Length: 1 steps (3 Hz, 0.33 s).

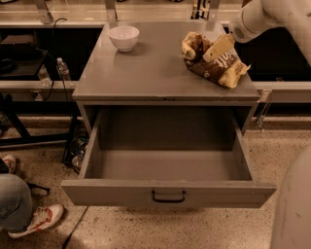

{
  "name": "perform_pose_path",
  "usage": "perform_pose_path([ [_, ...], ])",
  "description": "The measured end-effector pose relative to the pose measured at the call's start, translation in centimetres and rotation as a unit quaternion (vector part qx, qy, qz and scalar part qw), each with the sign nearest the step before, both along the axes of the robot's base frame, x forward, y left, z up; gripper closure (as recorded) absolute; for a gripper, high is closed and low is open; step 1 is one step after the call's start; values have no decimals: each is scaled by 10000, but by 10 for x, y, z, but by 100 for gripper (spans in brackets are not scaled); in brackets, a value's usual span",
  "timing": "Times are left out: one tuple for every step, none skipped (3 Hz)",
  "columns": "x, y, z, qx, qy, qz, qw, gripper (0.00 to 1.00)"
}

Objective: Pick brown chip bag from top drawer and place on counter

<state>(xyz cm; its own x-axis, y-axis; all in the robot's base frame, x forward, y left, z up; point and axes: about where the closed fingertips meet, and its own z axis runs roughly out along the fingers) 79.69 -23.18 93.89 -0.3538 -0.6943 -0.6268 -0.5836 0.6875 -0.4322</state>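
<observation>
The brown chip bag (216, 68) lies crinkled on the right rear part of the counter (146, 68). My gripper (210, 52) hangs just above the bag's left half, open, with one pale finger (219, 46) showing and nothing held in it. My white arm (272, 14) reaches in from the upper right. The top drawer (121, 192) is pulled fully out below the counter. Its inside is empty, and its black handle (168, 196) sits at the middle of the front panel.
A white bowl (124, 37) stands on the counter's rear left. A person's knee (12, 202) and shoe (36, 221) are on the floor at lower left. A water bottle (62, 68) stands on the left shelf. Part of my arm fills the lower right corner.
</observation>
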Motion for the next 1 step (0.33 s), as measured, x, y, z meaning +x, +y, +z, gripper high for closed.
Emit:
perform_pose_path([
  [-29,-26,3,597,-31,-139,9981,0],
])
